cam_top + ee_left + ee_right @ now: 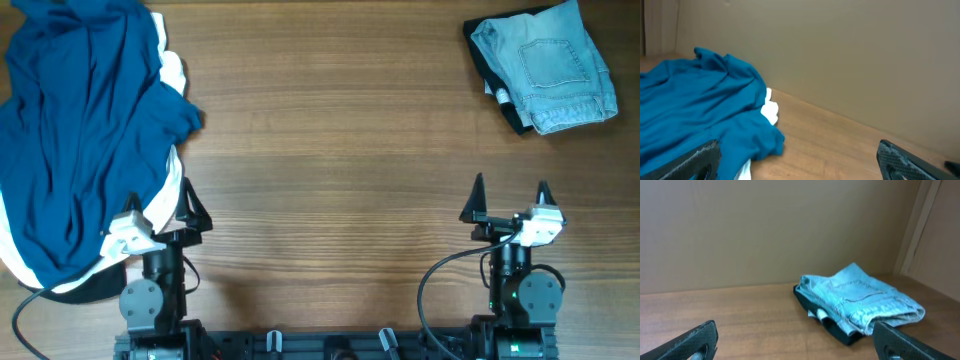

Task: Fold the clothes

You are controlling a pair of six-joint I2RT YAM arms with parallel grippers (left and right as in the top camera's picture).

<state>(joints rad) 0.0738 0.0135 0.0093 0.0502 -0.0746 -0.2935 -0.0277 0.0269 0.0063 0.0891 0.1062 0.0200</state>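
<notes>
Nearest the base are two grippers, one per arm. The left gripper [160,212] has its fingers spread wide and holds nothing. One finger [696,160] sits at the edge of the heap of clothes, but I cannot tell if it touches the cloth. The right gripper [510,192] is also spread wide, empty, over the bare wooden table [330,150].

The clothes lie in one crumpled, unfolded heap at the table's left side, reaching from beside the left gripper to the far left corner. It has one deep-blue T-shirt [80,130] on top and one white shirt [172,75] showing at its edges.

In the far right corner, well apart, one pair of folded pale jeans [550,65] rests on one dark folded garment [512,112].
</notes>
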